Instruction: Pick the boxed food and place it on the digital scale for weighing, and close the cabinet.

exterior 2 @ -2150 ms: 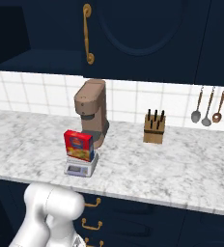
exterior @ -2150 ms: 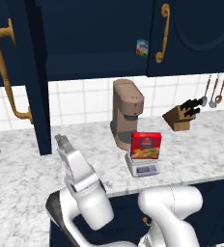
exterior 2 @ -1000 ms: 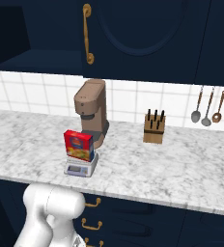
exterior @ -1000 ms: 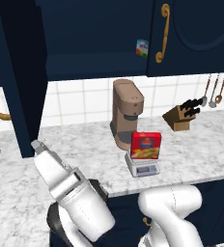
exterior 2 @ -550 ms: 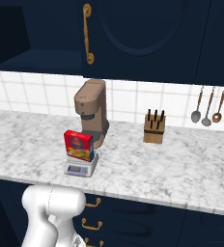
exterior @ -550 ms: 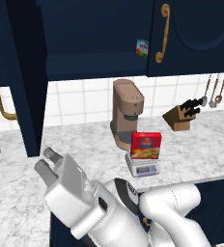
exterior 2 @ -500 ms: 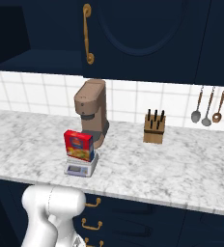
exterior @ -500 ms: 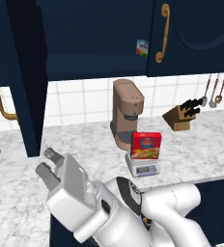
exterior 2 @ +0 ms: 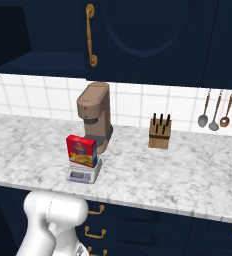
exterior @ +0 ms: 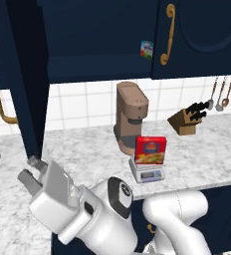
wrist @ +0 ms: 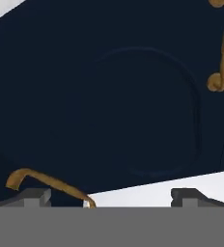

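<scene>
- One boxed food carton [exterior: 150,150] stands upright on one digital scale [exterior: 147,174], which sits on the marble tabletop [exterior: 207,149] just in front of the single brown coffee machine [exterior: 130,117].
- From the right base view the same carton [exterior 2: 81,150] rests on the scale [exterior 2: 83,174], close to the tabletop's front edge [exterior 2: 153,200], with bare marble stretching to the right of the coffee machine [exterior 2: 95,116].
- One knife block [exterior: 187,120] stands well right of the coffee machine; three utensils [exterior 2: 215,111] hang on the tiled wall beyond it.
- One cabinet door [exterior: 18,79] left of the coffee machine stands open, swung out over the tabletop; its curved brass handle [exterior: 0,102] is partly cut off by the picture's left edge.
- A small light-blue box [exterior: 147,49] is just visible inside the cabinet above the coffee machine, too small to read.
- The claw [exterior: 33,172] is spread wide, pinching nothing, low beside the open door's bottom edge.
- In the hand view the fingertips [wrist: 34,197] stand far apart, facing a dark door panel [wrist: 119,106] with pieces of two brass handles [wrist: 46,182], both cut off.
</scene>
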Robot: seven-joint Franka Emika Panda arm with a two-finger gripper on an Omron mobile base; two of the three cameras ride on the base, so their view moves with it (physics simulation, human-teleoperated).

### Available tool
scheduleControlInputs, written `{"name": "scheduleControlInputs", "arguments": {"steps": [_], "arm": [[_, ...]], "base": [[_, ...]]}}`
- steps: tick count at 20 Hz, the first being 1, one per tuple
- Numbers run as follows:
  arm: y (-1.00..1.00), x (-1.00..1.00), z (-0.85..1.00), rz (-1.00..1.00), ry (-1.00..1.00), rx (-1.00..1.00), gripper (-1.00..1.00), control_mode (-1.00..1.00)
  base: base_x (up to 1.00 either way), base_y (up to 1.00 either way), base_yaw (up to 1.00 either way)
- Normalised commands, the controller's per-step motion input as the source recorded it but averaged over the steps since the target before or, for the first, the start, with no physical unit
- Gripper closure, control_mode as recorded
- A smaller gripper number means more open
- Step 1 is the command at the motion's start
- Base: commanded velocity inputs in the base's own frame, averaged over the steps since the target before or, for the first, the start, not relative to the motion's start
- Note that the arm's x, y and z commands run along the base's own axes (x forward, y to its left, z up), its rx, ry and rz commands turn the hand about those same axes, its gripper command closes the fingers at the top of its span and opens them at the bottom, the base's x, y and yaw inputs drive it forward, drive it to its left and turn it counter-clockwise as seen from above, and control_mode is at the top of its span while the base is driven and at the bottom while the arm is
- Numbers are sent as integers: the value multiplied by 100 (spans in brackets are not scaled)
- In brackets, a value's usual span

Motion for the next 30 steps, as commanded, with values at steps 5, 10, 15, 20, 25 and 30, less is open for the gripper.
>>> {"name": "scheduleControlInputs", "arguments": {"steps": [5,10,15,20,25,30], "arm": [[92,-73,-87,0,0,4,-100,-100],[92,46,-92,-12,0,20,-100,-100],[89,100,-79,-21,0,27,-100,-100],[93,95,-75,-22,0,23,-100,-100],[21,51,-15,-19,-8,23,-100,-100],[-13,12,22,-15,-19,28,-100,-100]], "base": [[0,0,0],[0,0,0],[0,0,0],[0,0,0],[0,0,0],[0,0,0]]}}
